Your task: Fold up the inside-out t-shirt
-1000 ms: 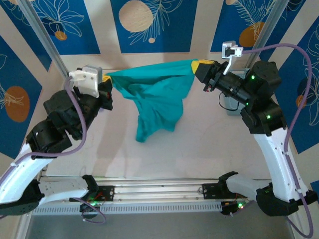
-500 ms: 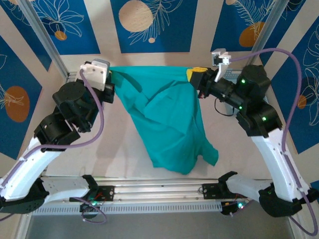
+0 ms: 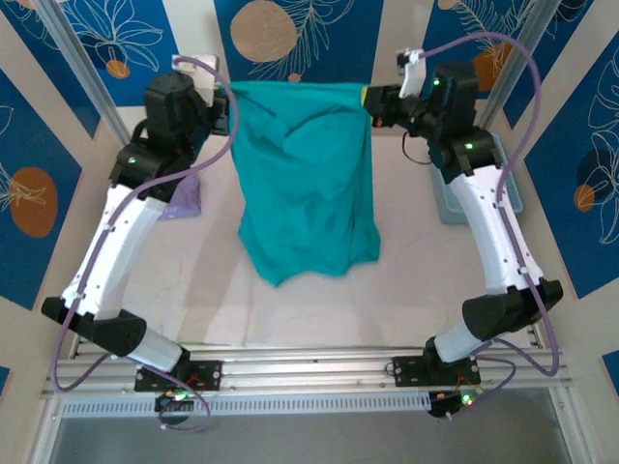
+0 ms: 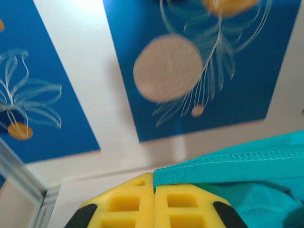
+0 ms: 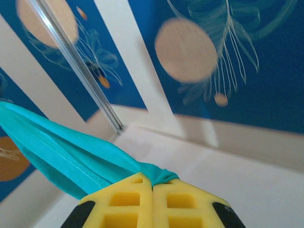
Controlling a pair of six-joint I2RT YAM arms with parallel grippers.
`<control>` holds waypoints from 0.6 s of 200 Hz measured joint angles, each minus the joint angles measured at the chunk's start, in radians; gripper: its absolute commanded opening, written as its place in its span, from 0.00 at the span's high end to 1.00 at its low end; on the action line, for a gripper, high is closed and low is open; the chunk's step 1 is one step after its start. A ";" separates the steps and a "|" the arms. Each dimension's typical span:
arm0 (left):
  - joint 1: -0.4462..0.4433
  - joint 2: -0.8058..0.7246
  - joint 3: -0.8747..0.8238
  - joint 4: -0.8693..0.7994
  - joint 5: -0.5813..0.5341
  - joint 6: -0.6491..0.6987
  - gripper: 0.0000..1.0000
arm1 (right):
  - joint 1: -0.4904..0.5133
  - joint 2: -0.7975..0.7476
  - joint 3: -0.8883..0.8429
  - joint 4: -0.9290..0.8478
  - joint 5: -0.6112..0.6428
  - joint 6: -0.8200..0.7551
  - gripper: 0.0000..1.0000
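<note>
Your left end effector (image 4: pixel 153 187) and right end effector (image 5: pixel 152 185) each pinch an edge of the t-shirt (image 3: pixel 305 184) — raised and spread apart, likely so it hangs flat above the surface (image 3: pixel 426 271).

T-shirt (image 3: pixel 305 174) between the jaws plain teal-green. Jaws yellow. Wall panels (image 3: pixel 329 68) behind the jaws blue, beige discs, white leaf outlines. Folded shirt (image 3: pixel 184 198) near the left jaws lavender. Bench (image 3: pixel 406 251) off-white.
</note>
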 measured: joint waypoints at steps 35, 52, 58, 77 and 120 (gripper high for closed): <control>-0.002 -0.200 -0.047 0.037 0.089 -0.005 1.00 | 0.012 -0.102 0.048 0.034 -0.078 -0.017 1.00; -0.003 -0.365 -0.220 0.065 0.147 -0.041 1.00 | 0.023 -0.186 -0.035 0.025 -0.104 -0.032 1.00; -0.005 -0.428 -0.315 0.079 0.173 -0.064 1.00 | 0.028 -0.216 -0.080 0.018 -0.109 -0.038 1.00; -0.019 -0.630 -0.654 0.091 0.257 -0.156 1.00 | 0.040 -0.295 -0.267 -0.039 -0.107 -0.048 1.00; -0.167 -0.676 -1.278 0.088 0.312 -0.375 1.00 | 0.045 -0.292 -0.745 -0.137 0.004 -0.039 0.97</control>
